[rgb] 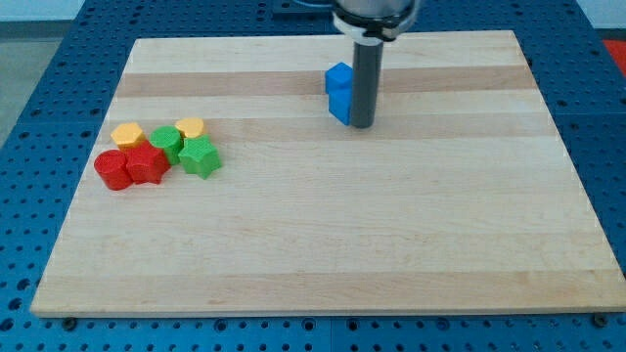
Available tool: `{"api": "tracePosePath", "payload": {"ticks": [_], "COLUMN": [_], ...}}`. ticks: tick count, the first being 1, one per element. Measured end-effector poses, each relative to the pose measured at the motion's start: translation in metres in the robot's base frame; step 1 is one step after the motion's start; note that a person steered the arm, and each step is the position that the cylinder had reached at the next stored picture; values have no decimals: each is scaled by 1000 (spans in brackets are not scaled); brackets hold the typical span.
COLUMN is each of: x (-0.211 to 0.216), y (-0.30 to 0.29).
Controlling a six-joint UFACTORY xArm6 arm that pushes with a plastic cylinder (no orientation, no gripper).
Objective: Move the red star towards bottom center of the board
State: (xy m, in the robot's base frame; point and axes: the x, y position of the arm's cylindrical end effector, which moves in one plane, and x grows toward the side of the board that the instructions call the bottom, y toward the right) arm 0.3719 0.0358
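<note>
The red star (147, 163) lies at the view's left of the wooden board (391, 235), packed in a cluster. A red round block (112, 169) touches it on the left. A green block (166, 141) sits just above it and a green star (200, 156) to its right. An orange block (127, 135) and a yellow block (191, 127) lie along the cluster's top. My tip (361, 124) stands near the view's top centre, far right of the cluster, touching the right side of a blue block (339, 93).
The board's edges drop to a blue perforated table (29, 147) on all sides. The arm's dark rod comes down from the view's top centre.
</note>
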Motion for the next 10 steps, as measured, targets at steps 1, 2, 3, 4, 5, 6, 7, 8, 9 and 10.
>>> {"api": "tracePosePath", "payload": {"ticks": [1,2,3,4,5,6,7,8,9,10], "x": [-15,-23,-24,0,54,121,171,188,186,183], "y": [-18,-28,-25,-1,20,-7,-97,-216,-338,-341]}}
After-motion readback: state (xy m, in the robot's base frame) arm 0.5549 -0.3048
